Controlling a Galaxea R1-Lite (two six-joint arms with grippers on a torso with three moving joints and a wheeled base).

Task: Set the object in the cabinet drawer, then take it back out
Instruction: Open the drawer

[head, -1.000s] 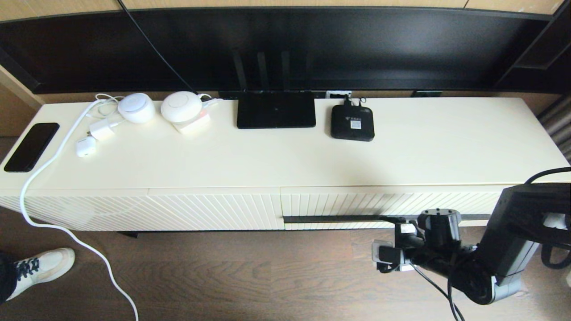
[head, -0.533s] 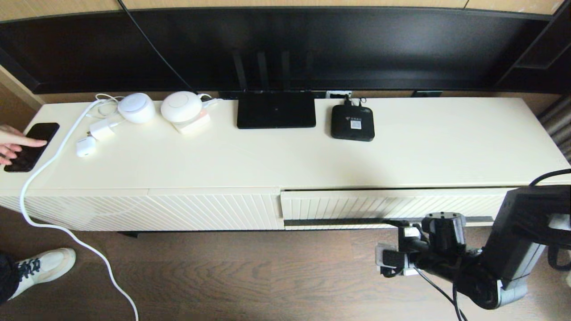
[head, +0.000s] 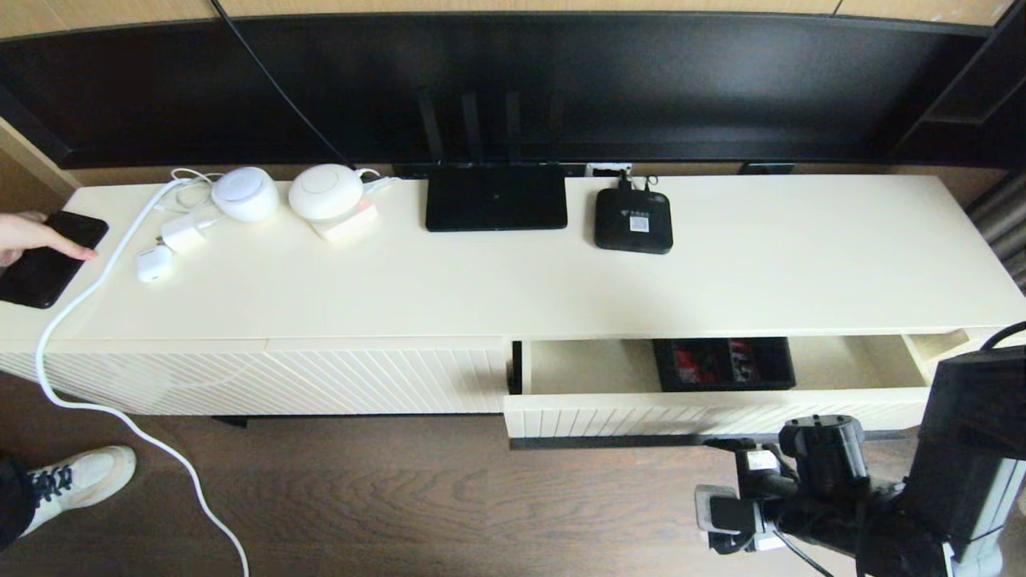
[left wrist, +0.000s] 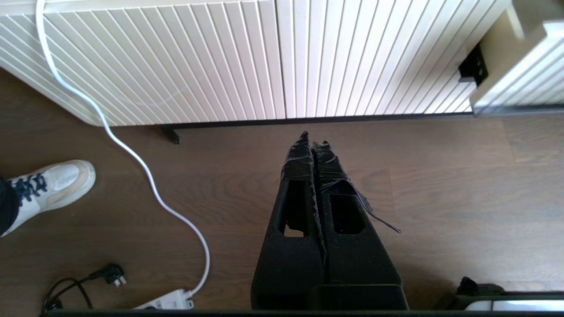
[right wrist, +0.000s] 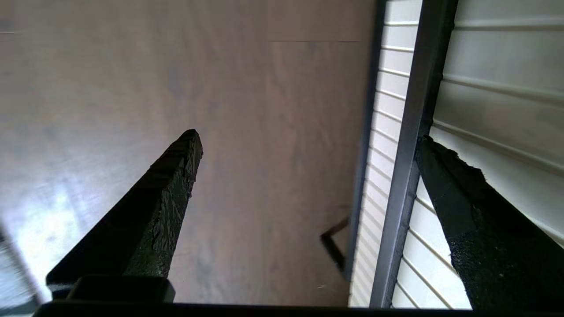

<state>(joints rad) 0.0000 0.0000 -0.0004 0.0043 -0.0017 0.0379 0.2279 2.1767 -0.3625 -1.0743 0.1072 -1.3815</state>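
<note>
A long cream cabinet (head: 513,280) stands on a dark wood floor (head: 401,497), seen from above and in front. On its right half, the drawer (head: 713,413) is pulled partly out, showing a smooth cream interior. The box (head: 724,364), black with red items visible inside, sits in the drawer near the middle, against the back of the opening and partly under the cabinet top.

The right gripper (right wrist: 308,141) is low in front of the drawer, at the dark bar handle (right wrist: 405,167). Its fingers are spread wide. One finger (right wrist: 458,202) reaches behind the handle, next to the ribbed drawer front; the other (right wrist: 172,176) hangs over the floor, well apart from the handle. The fingers clamp nothing.

The left gripper (left wrist: 313,143) hangs above the floor, in front of the diagonally ribbed panel (left wrist: 176,61) to the left of the drawer. Its fingers are pressed together with nothing between them.

On the cabinet top, along the back edge, lie a flat router (head: 495,197) with antennas and, just right of it, a small black square set-top box (head: 632,220). Further left are two round white devices (head: 325,191), a charger (head: 183,232) and a white cable (head: 88,320) that drops to the floor. At the far left, a person's hand (head: 32,235) touches a phone (head: 48,258), and a white shoe (head: 76,481) shows on the floor below.
</note>
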